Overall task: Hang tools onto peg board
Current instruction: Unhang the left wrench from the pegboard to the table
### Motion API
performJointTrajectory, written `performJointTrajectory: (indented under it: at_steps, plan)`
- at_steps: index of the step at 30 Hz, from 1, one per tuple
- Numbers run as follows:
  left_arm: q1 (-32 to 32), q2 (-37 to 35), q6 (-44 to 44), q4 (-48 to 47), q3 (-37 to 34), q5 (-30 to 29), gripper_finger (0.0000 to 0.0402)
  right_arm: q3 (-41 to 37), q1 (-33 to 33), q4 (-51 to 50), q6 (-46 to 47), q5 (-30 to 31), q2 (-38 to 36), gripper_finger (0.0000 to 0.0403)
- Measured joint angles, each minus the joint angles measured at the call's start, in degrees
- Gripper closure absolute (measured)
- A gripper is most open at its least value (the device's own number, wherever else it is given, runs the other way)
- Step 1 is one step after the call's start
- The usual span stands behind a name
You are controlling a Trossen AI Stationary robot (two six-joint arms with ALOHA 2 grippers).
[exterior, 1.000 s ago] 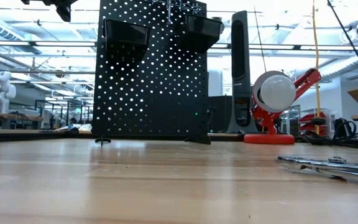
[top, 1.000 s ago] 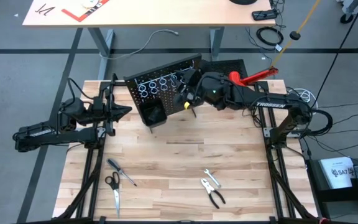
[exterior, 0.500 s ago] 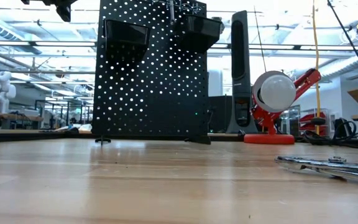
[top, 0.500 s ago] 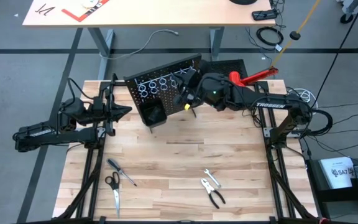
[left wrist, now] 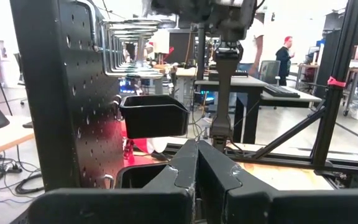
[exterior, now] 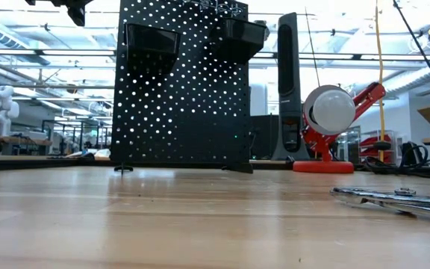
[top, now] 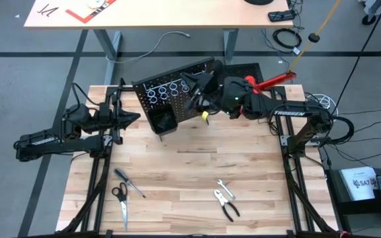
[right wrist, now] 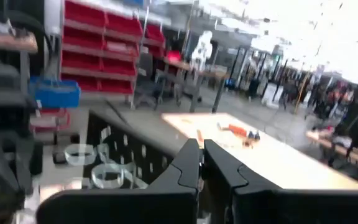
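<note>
The peg board (top: 174, 92) stood upright at the far middle of the table (top: 190, 172), its long axis running from near left to far right, its holed face turned toward the near side. It was a black perforated panel with a row of silver rings (top: 167, 89) along its top and two black box bins (exterior: 151, 46) below them.

On the near part of the table lay the loose tools. At the left, the black-handled scissors (top: 122, 202) lay with the blades pointing near, and the thin screwdriver (top: 129, 182) ran slantwise just beside them. Right of centre, the small silver wrench (top: 225, 190) and the black-handled pliers (top: 227, 206) lay close together, well apart from the board.

The right gripper (top: 200, 82) was up at the board's top right end, near the rings, with its fingers (right wrist: 191, 163) pressed together and nothing seen between them. The left gripper (top: 132, 117) waited beside the board's left end, jaws likewise closed and empty. A red-and-white lamp (exterior: 334, 119) stood behind the board to the right.
</note>
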Motion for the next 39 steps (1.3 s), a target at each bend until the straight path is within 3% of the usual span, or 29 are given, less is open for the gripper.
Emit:
performJointTrajectory:
  at_steps: [10, 21, 29, 32, 39]
  plan:
    - [0.0, 0.0, 0.12, 0.0, 0.0, 0.01, 0.0388, 0.0, 1.69, 0.93, -3.25, -0.02, -5.9, 0.0403]
    - [0.0, 0.0, -0.04, 0.0, 0.0, 0.0, 0.0388, 0.02, 10.3, -10.76, -4.49, 0.22, -12.31, 0.0403]
    - [0.0, 0.0, -0.07, 0.01, 0.0, 0.02, 0.0388, 0.0, 18.76, -45.91, 19.48, -0.01, -13.28, 0.0403]
    - [0.0, 0.0, -0.11, 0.0, 0.0, 0.02, 0.0388, -0.04, 22.08, -56.63, 29.63, -3.1, -11.17, 0.0403]
    - [0.0, 0.0, -0.44, -0.01, 0.02, 0.02, 0.0388, -0.04, 27.56, -68.0, 48.21, -11.98, -3.61, 0.0403]
